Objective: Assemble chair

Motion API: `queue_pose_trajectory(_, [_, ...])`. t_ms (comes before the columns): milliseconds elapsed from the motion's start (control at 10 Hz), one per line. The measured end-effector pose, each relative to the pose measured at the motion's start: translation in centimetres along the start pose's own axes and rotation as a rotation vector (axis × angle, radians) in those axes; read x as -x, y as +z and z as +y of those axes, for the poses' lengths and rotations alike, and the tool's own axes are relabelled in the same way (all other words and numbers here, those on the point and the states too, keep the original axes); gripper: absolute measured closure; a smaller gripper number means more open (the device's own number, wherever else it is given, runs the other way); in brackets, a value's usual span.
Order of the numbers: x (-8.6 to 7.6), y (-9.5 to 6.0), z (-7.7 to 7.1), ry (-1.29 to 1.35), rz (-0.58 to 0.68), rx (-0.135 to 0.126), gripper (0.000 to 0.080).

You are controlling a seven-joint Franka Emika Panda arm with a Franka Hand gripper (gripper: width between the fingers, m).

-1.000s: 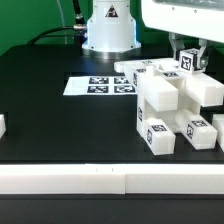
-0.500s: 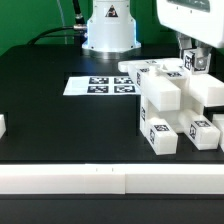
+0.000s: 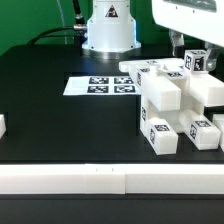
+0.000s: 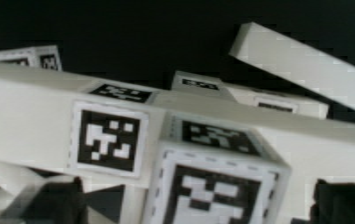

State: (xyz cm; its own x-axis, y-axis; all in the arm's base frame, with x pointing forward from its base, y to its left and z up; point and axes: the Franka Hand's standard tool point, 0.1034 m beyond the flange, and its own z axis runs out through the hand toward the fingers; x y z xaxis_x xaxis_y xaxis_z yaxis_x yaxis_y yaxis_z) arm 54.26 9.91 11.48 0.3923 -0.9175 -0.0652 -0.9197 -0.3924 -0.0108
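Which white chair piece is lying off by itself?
The small matte white plastic block at the exterior view's left edge; the others crowd at that view's right.

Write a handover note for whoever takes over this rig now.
Gripper: low at the far side of the matte white chunky plastic chair parts; open.
Parts: bunched on the black table at the exterior view's right, beside the flat white marker board. One small white block lies apart at the exterior view's left edge.
Done: which parts are joined cannot be told.
Left: no finished chair stands yet; assembly remains.
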Motion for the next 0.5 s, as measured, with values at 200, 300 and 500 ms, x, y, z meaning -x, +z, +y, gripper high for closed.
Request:
queue_pose_trajectory(200, [0.19, -0.01, -0.15, -0.177, 0.005, -0.002, 0.0151])
queue_pose_trajectory(300, [0.13, 0.04, -0.11, -0.235, 0.007, -0.005, 0.0151])
queue_pose_trajectory(500, [0.09, 0.04, -0.11, -0.397, 0.008, -0.004, 0.0151])
